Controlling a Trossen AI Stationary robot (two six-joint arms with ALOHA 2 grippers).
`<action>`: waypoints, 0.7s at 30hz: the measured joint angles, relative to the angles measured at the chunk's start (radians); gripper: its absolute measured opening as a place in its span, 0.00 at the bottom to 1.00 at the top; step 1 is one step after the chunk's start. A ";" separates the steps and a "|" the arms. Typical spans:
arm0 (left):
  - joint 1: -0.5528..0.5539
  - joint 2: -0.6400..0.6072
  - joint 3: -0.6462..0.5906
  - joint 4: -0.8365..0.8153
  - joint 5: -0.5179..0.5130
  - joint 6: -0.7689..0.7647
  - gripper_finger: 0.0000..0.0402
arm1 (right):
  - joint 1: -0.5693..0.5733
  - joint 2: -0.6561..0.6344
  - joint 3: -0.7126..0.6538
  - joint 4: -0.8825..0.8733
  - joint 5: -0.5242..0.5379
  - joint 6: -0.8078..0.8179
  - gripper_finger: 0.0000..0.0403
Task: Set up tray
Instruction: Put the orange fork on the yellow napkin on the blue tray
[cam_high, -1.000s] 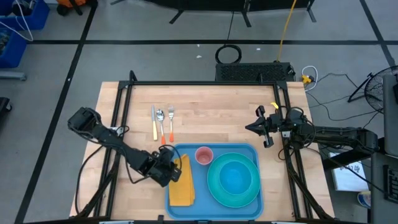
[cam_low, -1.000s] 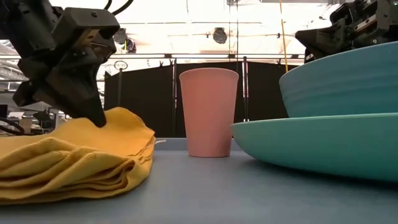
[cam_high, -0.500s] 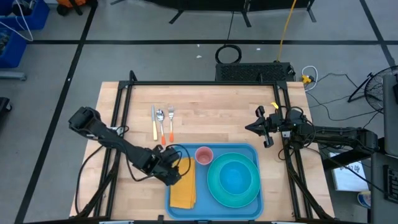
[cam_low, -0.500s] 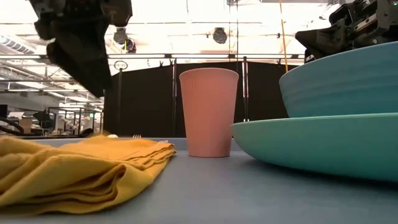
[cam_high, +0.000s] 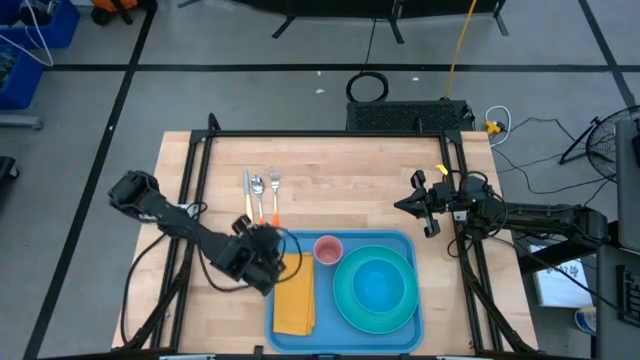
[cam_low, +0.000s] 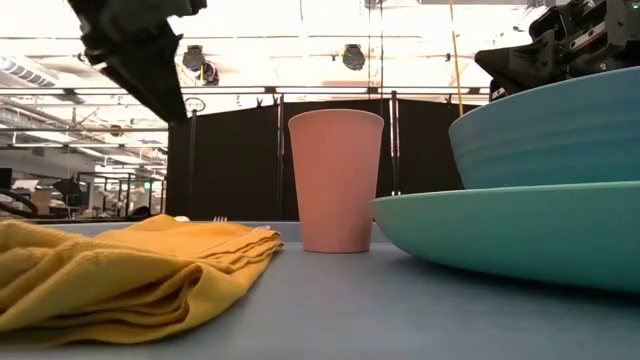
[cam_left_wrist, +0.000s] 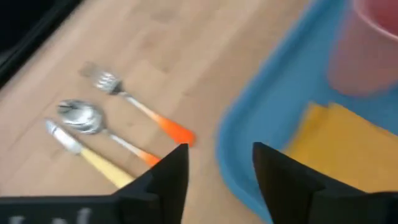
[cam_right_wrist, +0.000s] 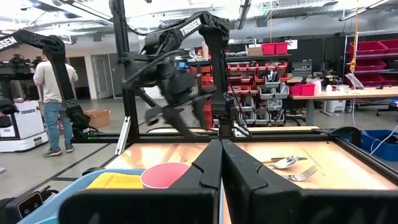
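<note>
Left hand over the tray's corner, cutlery still to load

The tray (cam_high: 343, 312) lies at the table's (cam_high: 340, 170) near edge, carrying the yellow napkin (cam_high: 293, 298), pink cup (cam_high: 328, 248) and teal bowl (cam_high: 378, 283) on its plate (cam_high: 348, 300). The left hand (cam_high: 262, 250) hovers above the tray's far-left corner, fingers parted and empty. The knife (cam_high: 247, 197), spoon (cam_high: 259, 199) and fork (cam_high: 274, 197) lie just beyond it toward the table's far edge. The likely step is fetching cutlery: come down straight over one orange handle, pinch across its narrow width, and lift clear of the rim before crossing. The right hand (cam_high: 421, 204) waits by the table's right edge, fingers pressed together, holding nothing.
</note>
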 joint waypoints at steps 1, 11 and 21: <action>0.024 -0.006 -0.009 -0.004 -0.003 -0.008 0.41 | 0.000 0.000 0.000 0.000 0.000 0.000 0.00; 0.387 -0.074 -0.231 0.187 0.071 0.124 0.02 | 0.000 0.000 0.000 0.000 0.002 -0.045 0.00; 0.740 -0.078 -0.277 0.491 0.500 0.352 0.01 | 0.000 0.002 0.000 -0.005 0.028 -0.105 0.00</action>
